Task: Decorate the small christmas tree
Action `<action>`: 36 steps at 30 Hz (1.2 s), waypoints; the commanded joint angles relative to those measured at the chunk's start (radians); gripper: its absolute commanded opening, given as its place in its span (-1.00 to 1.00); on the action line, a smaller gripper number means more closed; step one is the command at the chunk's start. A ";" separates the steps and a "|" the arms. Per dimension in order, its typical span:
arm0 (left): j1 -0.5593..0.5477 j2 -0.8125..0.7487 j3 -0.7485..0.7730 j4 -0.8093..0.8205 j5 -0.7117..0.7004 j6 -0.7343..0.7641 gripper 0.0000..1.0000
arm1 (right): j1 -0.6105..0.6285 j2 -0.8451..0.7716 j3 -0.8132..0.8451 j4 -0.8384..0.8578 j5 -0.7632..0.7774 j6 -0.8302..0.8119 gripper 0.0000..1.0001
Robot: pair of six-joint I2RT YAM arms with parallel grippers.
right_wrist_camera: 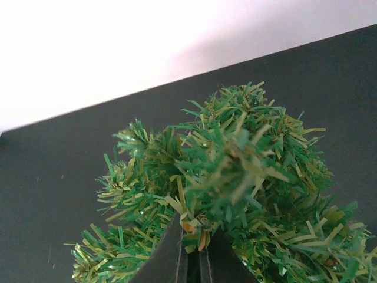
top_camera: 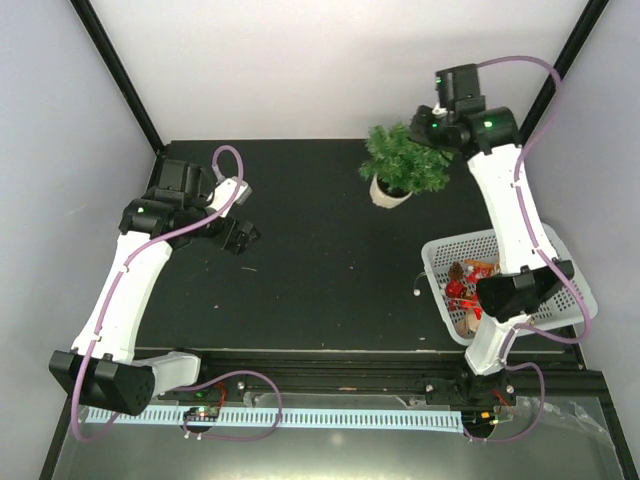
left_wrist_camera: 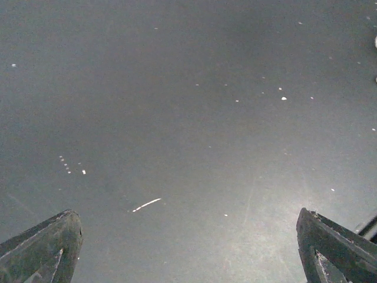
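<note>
- Crossing over the white slotted plastic basket, the right arm hides part of it — the red and brown bits inside are hard to make out.
- Right arm's jaws are clenched among the top needles of the small christmas tree; a small orange fleck at their tips cannot be identified.
- Bushy dark-green branches with lighter tips in a round white pot — it hangs far back, right of the middle, above the black tabletop.
- Left arm's jaws are released, spread wide above the tabletop.

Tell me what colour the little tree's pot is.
White pot, best seen from the top camera.
</note>
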 commanded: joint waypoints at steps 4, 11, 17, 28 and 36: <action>0.031 -0.014 0.040 0.053 -0.086 -0.058 0.98 | 0.169 0.107 0.115 -0.012 0.051 -0.010 -0.98; 0.044 -0.032 0.020 0.057 -0.077 -0.066 0.98 | 0.283 0.155 0.140 -0.016 0.068 0.002 -0.98; 0.052 -0.054 -0.016 0.073 -0.045 -0.074 0.98 | 0.354 0.190 0.144 0.000 0.070 0.022 -0.98; 0.081 -0.076 -0.050 0.089 0.012 -0.092 0.98 | 0.422 0.258 0.167 0.013 0.086 0.044 -0.98; 0.090 -0.081 -0.057 0.096 0.037 -0.099 0.98 | 0.445 0.283 0.150 0.031 0.083 0.051 -0.98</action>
